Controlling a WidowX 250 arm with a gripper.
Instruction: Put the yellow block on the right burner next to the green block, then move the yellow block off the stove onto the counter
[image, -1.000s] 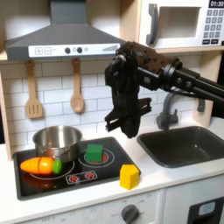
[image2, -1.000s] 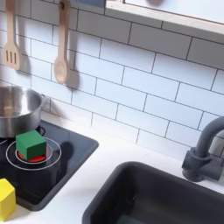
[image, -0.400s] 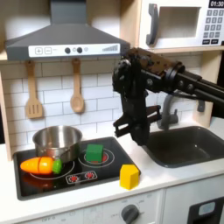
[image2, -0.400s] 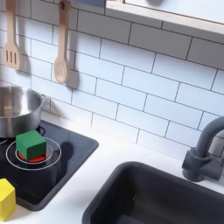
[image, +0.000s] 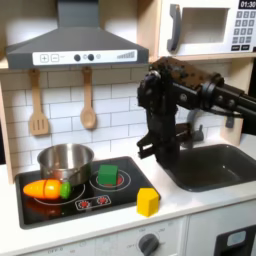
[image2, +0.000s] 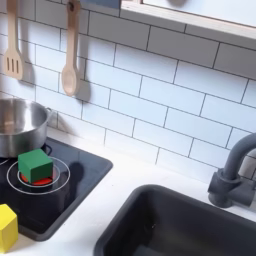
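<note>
The gripper (image: 160, 157) was seen in the first exterior view hanging above the white worktop (image: 185, 200), between the stove (image: 130, 186) and the dark sink (image: 213, 165); whether it was released or clenched could not be told, and nothing was seen held in it. The yellow block (image: 148, 202) was found off the stove, on the worktop just beside the stove's front corner on the first exterior view's right. The green block (image: 107, 175) was set on the red ring burner on the first exterior view's right. A steel pot (image: 64, 160) was placed at the back of the stove, and a toy carrot (image: 47, 188) lay on the other burner.

In the second exterior view, the green block (image2: 36, 165) was shown on its burner, with the yellow block (image2: 7, 227) near the lower left edge.
</note>
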